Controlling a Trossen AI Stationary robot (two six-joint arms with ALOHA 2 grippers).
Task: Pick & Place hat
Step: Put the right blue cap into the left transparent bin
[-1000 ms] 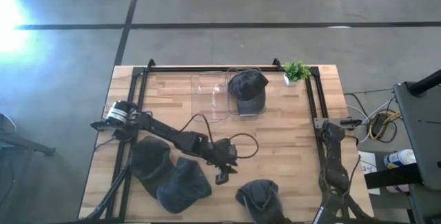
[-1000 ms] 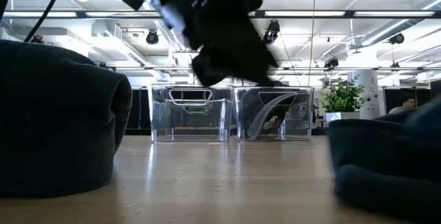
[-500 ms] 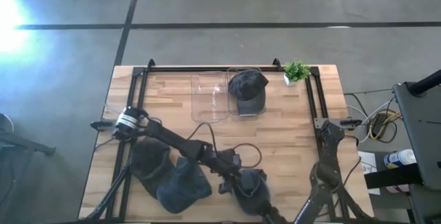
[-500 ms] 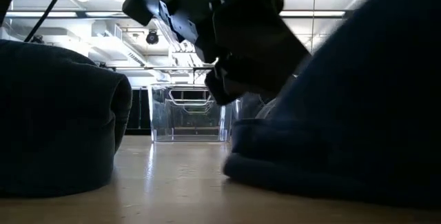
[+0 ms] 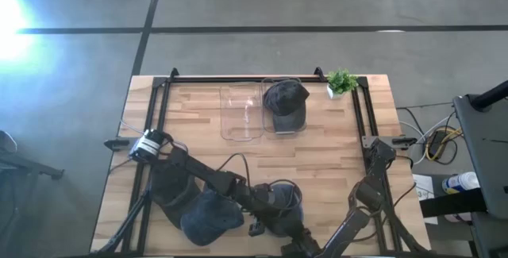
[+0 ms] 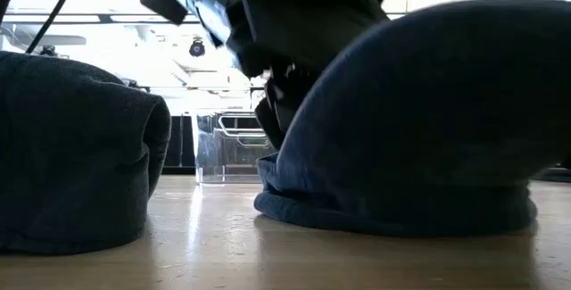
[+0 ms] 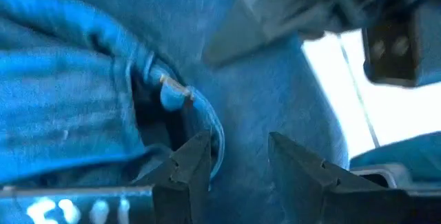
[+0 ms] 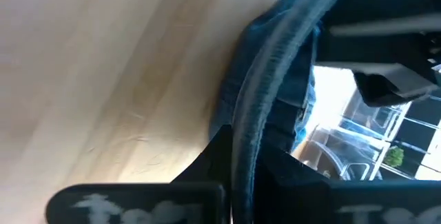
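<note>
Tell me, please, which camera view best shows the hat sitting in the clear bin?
The high view: the hat lies fully visible in the right clear bin. The low view hides that bin behind a closer hat; the wrist views show mainly that closer hat.

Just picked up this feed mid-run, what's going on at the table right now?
Both arms are working on one dark hat at the near edge of the table. The right gripper is shut on its brim, while the left gripper has open fingers against the hat's fabric. Two more hats lie at the near left. Farther back, one clear bin already holds a hat and the bin beside it is empty.
</note>
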